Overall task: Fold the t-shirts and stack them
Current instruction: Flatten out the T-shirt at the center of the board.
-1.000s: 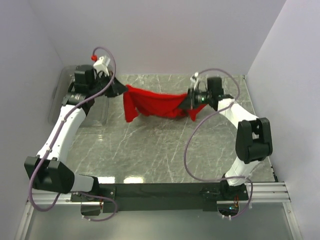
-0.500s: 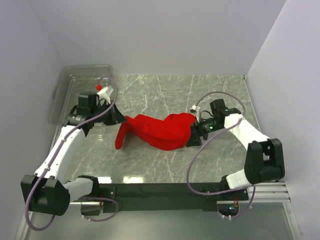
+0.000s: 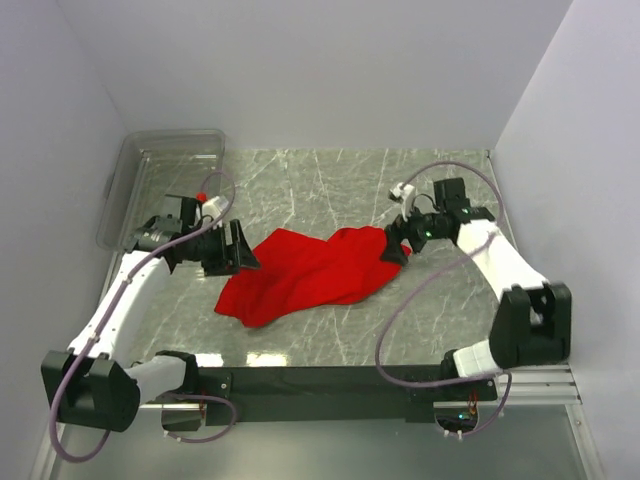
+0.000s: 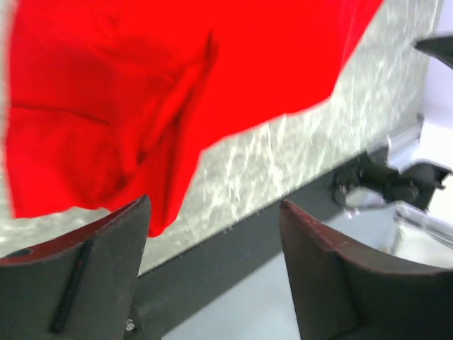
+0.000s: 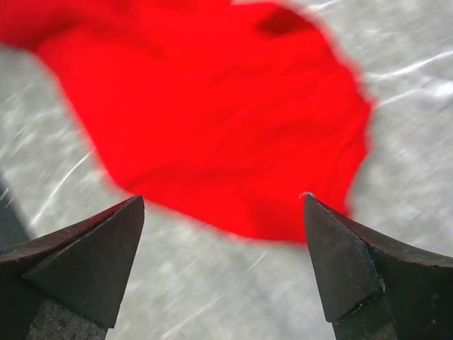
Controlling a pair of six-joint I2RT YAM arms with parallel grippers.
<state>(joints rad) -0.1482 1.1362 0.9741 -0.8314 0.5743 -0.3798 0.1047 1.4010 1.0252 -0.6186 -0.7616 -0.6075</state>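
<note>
A bright red t-shirt (image 3: 305, 272) lies crumpled on the marble table, stretched from lower left to upper right. My left gripper (image 3: 243, 255) stands open at the shirt's upper left edge, with no cloth between its fingers; in the left wrist view the t-shirt (image 4: 163, 92) fills the top and the left gripper (image 4: 216, 212) frames bare table edge. At the shirt's right end my right gripper (image 3: 393, 243) is open too. In the right wrist view the t-shirt (image 5: 212, 120) lies just beyond the right gripper (image 5: 223, 202), whose tips hold nothing.
A clear plastic bin (image 3: 165, 165) stands at the table's far left corner, behind the left arm. Grey walls close in the left, back and right. A black rail (image 3: 330, 380) with the arm bases runs along the near edge.
The shirt hung stretched between both shut grippers a second ago. Both arms came down toward the near side, the jaws opened, and the shirt now lies loose on the table.
</note>
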